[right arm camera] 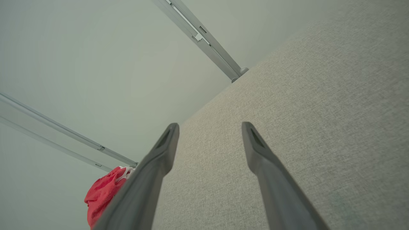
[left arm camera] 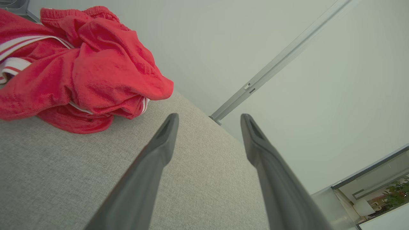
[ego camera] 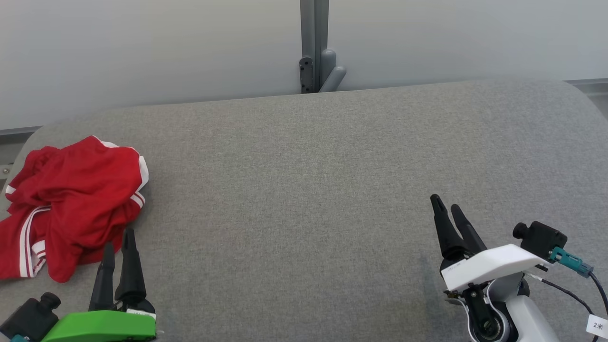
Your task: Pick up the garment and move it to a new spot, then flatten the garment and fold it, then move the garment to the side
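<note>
Red garment (ego camera: pixel 71 199) crumpled on grey fabric surface (ego camera: pixel 308 190); left claw (ego camera: pixel 118 240) wide, empty, near it; right claw (ego camera: pixel 445 202) wide, empty.

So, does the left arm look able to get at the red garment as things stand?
Probably yes. The left gripper is open and empty, close beside the crumpled red garment on the grey surface, and nothing lies between them.

Grey fabric tabletop (ego camera: pixel 308 166), pale wall (ego camera: pixel 142 47) behind (grey post (ego camera: pixel 314 42) mid-seam)
</note>
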`<state>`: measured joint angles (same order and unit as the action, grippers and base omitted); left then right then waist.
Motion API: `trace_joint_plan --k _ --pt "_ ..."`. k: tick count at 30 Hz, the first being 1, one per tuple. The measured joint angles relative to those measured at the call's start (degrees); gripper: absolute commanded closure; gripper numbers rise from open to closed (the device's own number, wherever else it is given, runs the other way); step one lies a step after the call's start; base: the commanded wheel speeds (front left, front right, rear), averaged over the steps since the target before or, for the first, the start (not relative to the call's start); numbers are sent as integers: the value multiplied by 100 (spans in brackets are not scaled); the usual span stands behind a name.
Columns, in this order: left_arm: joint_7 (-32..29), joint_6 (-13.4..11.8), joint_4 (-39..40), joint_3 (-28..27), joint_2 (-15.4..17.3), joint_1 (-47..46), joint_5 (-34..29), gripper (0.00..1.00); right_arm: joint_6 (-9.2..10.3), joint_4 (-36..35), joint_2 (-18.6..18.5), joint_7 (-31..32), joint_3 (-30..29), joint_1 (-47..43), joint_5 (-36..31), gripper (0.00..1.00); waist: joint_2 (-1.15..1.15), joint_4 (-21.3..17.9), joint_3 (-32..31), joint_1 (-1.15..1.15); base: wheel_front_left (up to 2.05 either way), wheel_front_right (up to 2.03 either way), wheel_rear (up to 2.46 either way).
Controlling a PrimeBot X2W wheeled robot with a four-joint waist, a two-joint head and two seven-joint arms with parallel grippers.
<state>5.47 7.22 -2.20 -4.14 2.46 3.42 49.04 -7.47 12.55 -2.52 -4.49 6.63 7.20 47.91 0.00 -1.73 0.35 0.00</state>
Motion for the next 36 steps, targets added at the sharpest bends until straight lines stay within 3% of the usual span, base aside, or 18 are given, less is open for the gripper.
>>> trace_joint_plan --k 36 --pt "502 4 314 636 142 -53 -2416 0 -1 -804 -8 -546 -213 -409 -2328 0 0 -107 24 0 0 0 0"
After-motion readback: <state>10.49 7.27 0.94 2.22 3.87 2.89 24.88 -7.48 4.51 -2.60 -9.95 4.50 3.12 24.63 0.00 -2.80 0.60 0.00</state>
